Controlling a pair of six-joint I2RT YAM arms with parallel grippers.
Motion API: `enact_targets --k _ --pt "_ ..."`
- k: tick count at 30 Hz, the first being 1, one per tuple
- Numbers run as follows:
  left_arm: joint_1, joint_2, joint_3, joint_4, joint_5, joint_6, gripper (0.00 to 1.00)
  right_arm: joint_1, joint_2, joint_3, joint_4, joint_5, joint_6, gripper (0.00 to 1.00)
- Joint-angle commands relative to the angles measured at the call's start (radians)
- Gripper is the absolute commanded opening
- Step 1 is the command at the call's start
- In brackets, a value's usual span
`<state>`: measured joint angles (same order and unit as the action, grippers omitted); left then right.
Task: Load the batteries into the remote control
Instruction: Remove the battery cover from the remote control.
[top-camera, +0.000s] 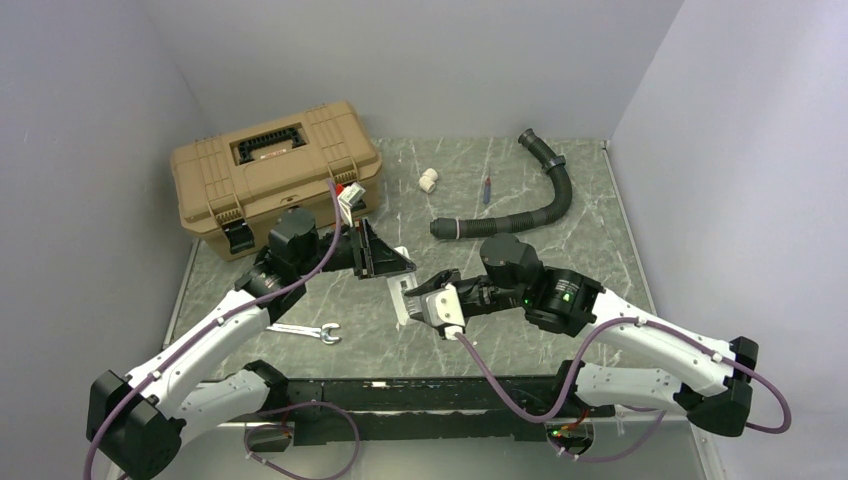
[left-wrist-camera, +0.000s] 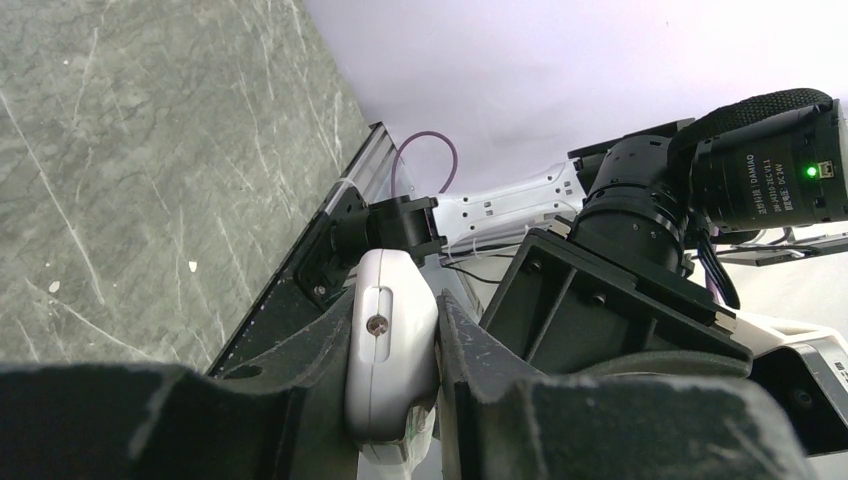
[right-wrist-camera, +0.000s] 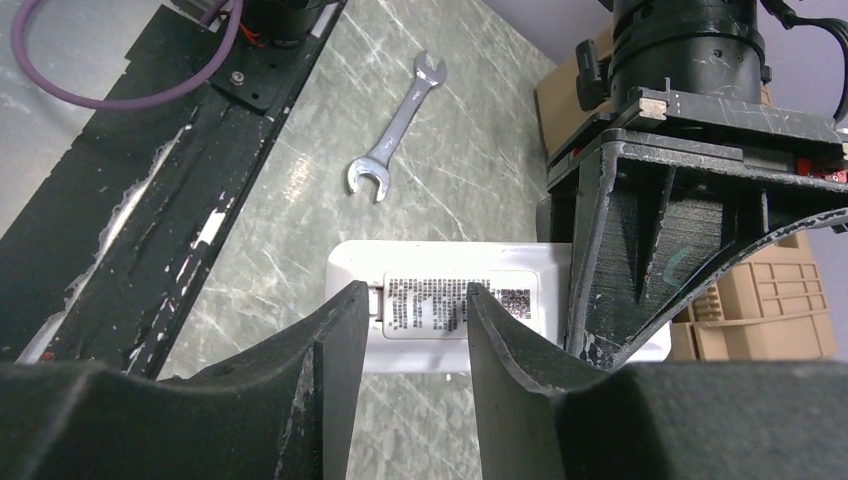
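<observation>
The left fingers are closed nearly together, pinching one end of the remote control, which is held off the tabletop at centre frame in the top view. The right fingers are spread partway, straddling the printed label on the smooth white plastic back; contact cannot be determined.

Item count:
- one flat silver open-ended wrench
- one tan ribbed toolbox, upper left
- one black corrugated hose, upper right
- one stubby white pipe fitting
- one thin red-and-blue stick

The tabletop is green and marble-veined.
</observation>
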<state>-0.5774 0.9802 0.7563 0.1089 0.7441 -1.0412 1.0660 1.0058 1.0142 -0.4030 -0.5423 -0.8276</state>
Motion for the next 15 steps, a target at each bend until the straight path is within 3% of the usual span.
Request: enact_targets --k 1,15 --pt "-0.004 -0.008 0.038 0.077 0.033 -0.039 0.0 0.002 -0.022 -0.012 -0.023 0.031 -0.03 0.43" --pt "-0.004 0.001 0.025 0.144 0.057 -0.087 0.0 0.005 -0.02 -0.014 -0.024 0.076 -0.065 0.43"
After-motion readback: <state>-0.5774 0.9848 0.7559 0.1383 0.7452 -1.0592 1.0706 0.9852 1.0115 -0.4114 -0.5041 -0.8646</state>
